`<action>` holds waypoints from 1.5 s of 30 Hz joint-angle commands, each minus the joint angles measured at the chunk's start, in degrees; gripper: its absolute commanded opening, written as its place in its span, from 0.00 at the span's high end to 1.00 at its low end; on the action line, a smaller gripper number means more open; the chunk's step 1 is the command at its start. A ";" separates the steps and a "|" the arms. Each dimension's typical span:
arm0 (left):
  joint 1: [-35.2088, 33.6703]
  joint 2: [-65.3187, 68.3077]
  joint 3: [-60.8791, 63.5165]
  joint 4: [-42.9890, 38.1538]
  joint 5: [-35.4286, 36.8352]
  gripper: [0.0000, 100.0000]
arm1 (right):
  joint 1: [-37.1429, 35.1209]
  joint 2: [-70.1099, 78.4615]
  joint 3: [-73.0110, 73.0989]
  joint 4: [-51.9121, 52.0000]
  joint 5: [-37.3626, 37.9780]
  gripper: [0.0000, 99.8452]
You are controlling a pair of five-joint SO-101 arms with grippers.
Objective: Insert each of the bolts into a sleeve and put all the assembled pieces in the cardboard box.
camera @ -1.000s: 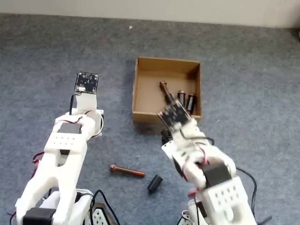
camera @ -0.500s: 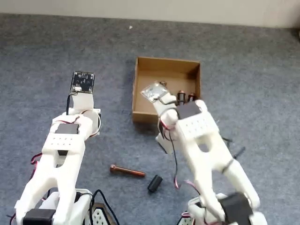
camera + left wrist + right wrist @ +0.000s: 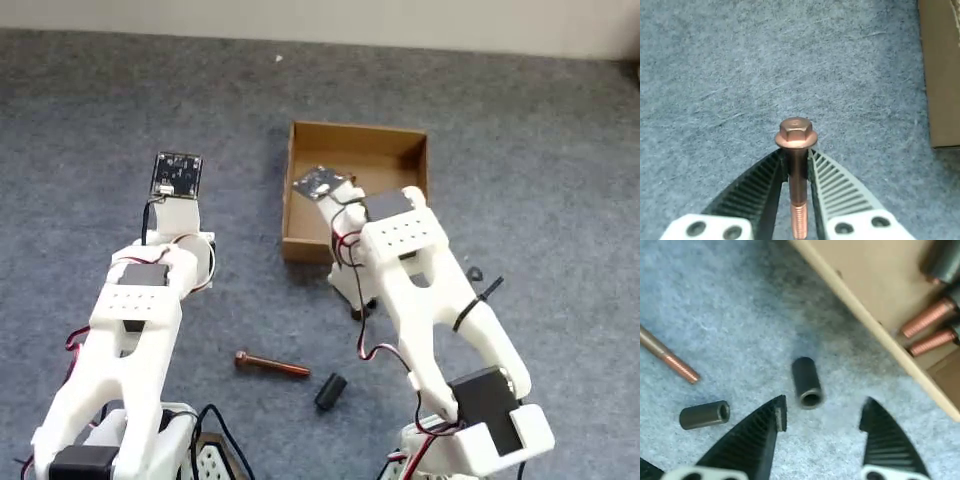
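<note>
Left claw [image 3: 796,155] is clamped on a copper bolt [image 3: 796,137], gripped on the smooth shank just under the flanged hex head. The head points up toward the wrist camera and the threaded end sticks out free beyond the far side of the ribbed jaws. It hangs above the grey carpet-like desk [image 3: 90,100], well left of the cardboard box [image 3: 300,190]. A second bolt [image 3: 272,365] lies flat on the desk between the arms: slim, copper-coloured, thread at one end. Just right of it lies a short dark sleeve [image 3: 330,390], a plain matte metal tube on its side. Another dark sleeve [image 3: 806,382] sits near the box wall with its bore facing the wrist camera. Right claw [image 3: 822,412] has its jaws wide apart and holds nothing, with that sleeve just ahead of the gap and nearer one jaw. The step looks like picking this sleeve: centre the gap on it first, close across the round wall at mid-length and leave both ends free. It is smooth and round, so it may roll or squirt out if pinched off-centre. Mating may need no regrip, as the held bolt's thread sticks out free below the left claw. The box is brown corrugated card with thin walls, and copper threaded ends [image 3: 927,317] of sleeved pieces show inside.
</note>
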State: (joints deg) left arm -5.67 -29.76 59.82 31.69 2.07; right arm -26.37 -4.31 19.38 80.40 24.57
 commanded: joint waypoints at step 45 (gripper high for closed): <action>-0.66 -2.07 -0.31 -0.88 0.35 0.99 | 2.42 8.84 14.81 -10.42 12.92 0.84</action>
State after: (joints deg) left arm -5.67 -29.76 59.82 31.69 2.07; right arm -25.76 2.99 34.07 70.73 36.53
